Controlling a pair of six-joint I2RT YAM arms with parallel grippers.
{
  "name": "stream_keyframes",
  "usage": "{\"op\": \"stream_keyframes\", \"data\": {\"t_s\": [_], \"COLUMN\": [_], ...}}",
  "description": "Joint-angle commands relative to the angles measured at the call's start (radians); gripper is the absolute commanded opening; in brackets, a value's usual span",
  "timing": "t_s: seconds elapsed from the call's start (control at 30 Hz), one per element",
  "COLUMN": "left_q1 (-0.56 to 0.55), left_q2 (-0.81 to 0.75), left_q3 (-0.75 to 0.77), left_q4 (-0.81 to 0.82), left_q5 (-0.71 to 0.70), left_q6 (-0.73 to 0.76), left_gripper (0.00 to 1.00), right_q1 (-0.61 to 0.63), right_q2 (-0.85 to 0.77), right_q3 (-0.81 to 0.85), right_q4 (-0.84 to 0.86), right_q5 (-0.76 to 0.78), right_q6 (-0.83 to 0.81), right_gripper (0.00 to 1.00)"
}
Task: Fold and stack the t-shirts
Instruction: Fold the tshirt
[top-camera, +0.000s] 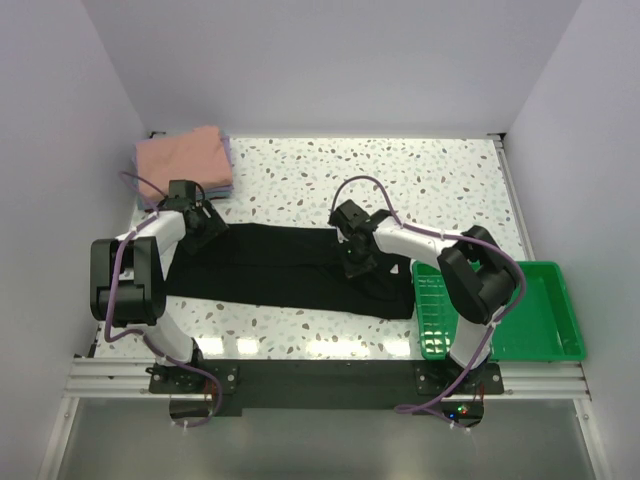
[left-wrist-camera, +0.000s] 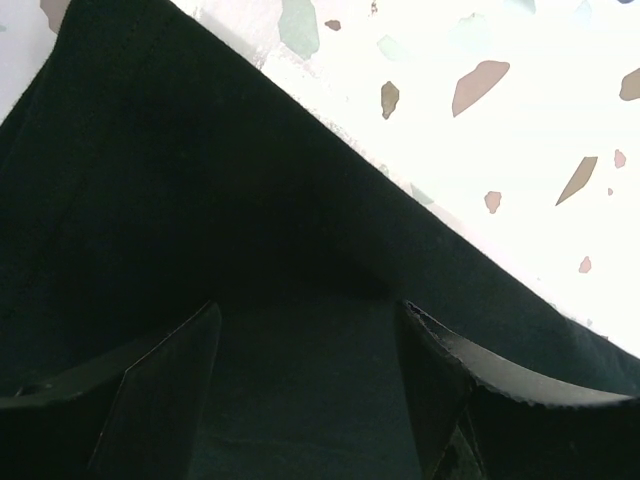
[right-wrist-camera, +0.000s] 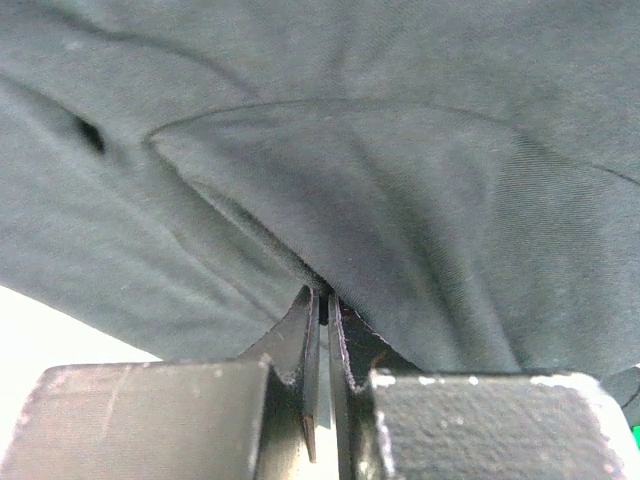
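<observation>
**Black t-shirt (top-camera: 280, 268) laid out on speckled table (top-camera: 420, 180); right gripper (right-wrist-camera: 322, 300) clamped on it**

We find a white, stone-flecked table enclosed by plain pale walls (top-camera: 330, 60) on three sides. The black t-shirt lies in a long band across the near half. The right gripper's jaws are closed tight on a raised fold of it. The left gripper (left-wrist-camera: 310, 380) stands wide above the shirt's left edge, gripping nothing. Folded t-shirts (top-camera: 185, 160), salmon-pink over lavender, occupy the far left corner. A green tray (top-camera: 545, 325) sits near right.

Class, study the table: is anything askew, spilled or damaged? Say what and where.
The black t-shirt lies slightly slanted, and its right end runs up against the left wall of the green tray. Nothing looks spilled or damaged.
</observation>
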Motion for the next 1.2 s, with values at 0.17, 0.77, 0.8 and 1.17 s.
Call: {"op": "stream_keyframes", "data": {"t_s": [0.17,0.77,0.8,1.17], "left_q1": [0.008,0.008,0.008,0.075], "left_q2": [0.038,0.029,0.027,0.009], "left_q3": [-0.056,-0.07,-0.073,-0.092], "left_q4": [-0.004,-0.005,-0.005,-0.01], "left_q5": [0.039,0.062,0.064,0.064], "left_q6": [0.043,0.108,0.109,0.111], "left_gripper": [0.75,0.75,0.75,0.76], "right_q1": [0.0,0.094,0.094,0.094], "right_q2": [-0.039,0.067,0.073,0.078], "right_q3": [0.122,0.192,0.191,0.255], "right_q4": [-0.127,-0.202,-0.201,-0.178], "right_q5": [-0.221,-0.401,-0.397,-0.357], "right_q6": [-0.003,-0.017,-0.014,0.029], "right_gripper": [0.0,0.0,0.0,0.3]}}
